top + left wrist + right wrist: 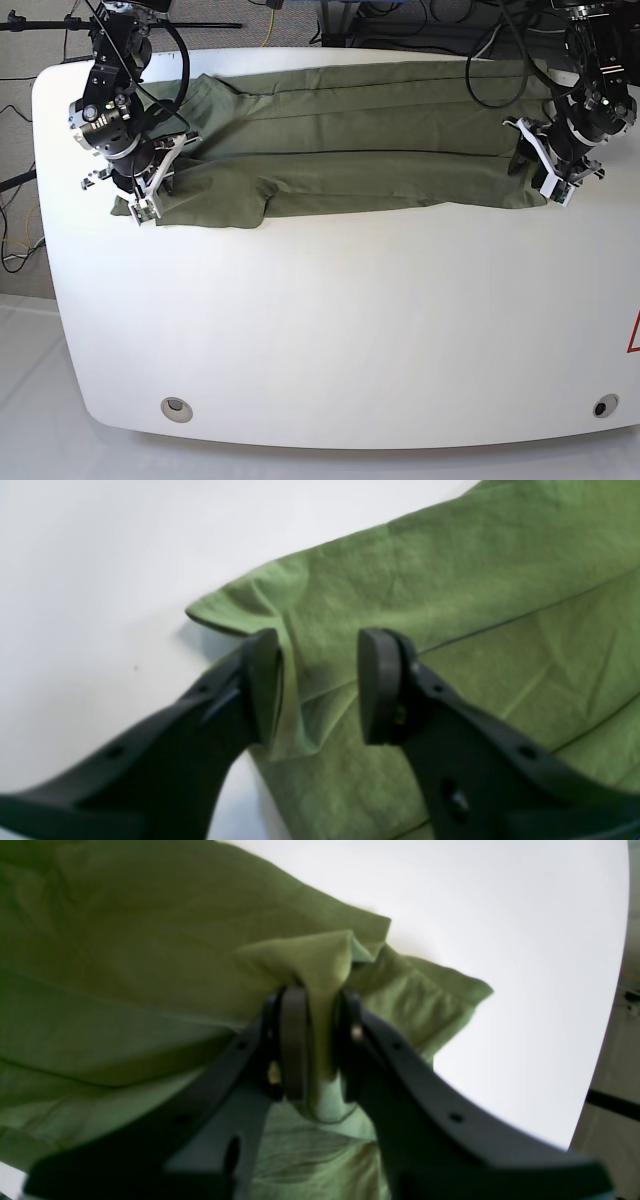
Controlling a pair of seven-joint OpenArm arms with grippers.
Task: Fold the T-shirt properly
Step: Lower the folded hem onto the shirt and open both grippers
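Left wrist view: black fingers point(262, 687) of the left gripper point(317, 687) fill the lower part, spread apart with a clear gap between the pads.
Left fingers' state: wide; a small raised fold of cloth leans against the inner face of one pad, the other pad stands free of it, so nothing is clamped.
T-shirt in this view: the T-shirt point(450, 605), olive green, lies on the white tabletop point(100, 555); a corner of it ends just beyond the fingers, with straight fold lines crossing the cloth.
Right wrist view: the right gripper point(320, 1045) has its black fingers point(294, 1045) drawn narrow.
Right fingers' state: closed on a pinched bunch of the T-shirt's edge, which stands up between the pads and spills out above and below them.
Cloth around it: green fabric spreads away on one side; bare white tabletop lies on the other.
Base view: the T-shirt lies as a long folded band across the far part of the tabletop, reaching from one gripper to the other.
Arms in base view: the right gripper sits at the band's end on this view's left, the left gripper at the end on this view's right.
Near part of the tabletop: white, with two small round fittings point(176, 407) by the front edge.
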